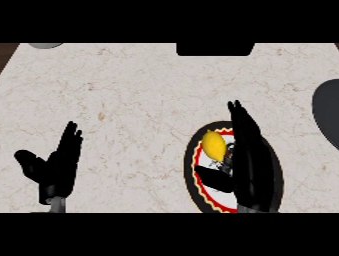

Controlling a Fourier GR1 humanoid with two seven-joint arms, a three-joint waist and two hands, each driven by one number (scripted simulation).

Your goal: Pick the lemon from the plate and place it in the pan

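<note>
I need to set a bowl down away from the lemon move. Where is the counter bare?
Bare counter spans the middle, between the left hand and the plate, up to the black object at the far edge. Crowded at the right: the right hand hangs over the plate and lemon, with the pan at the edge.

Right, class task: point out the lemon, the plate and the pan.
lemon [214, 144], head view, middle of its yellow skin.
plate [190, 167], head view, its left rim.
pan [338, 120], head view, its dark surface.

Yellow lemon [214, 145], black plate [194, 175] with red-and-white patterned rim, dark grey pan [338, 120], beige marbled counter [142, 100]
</note>
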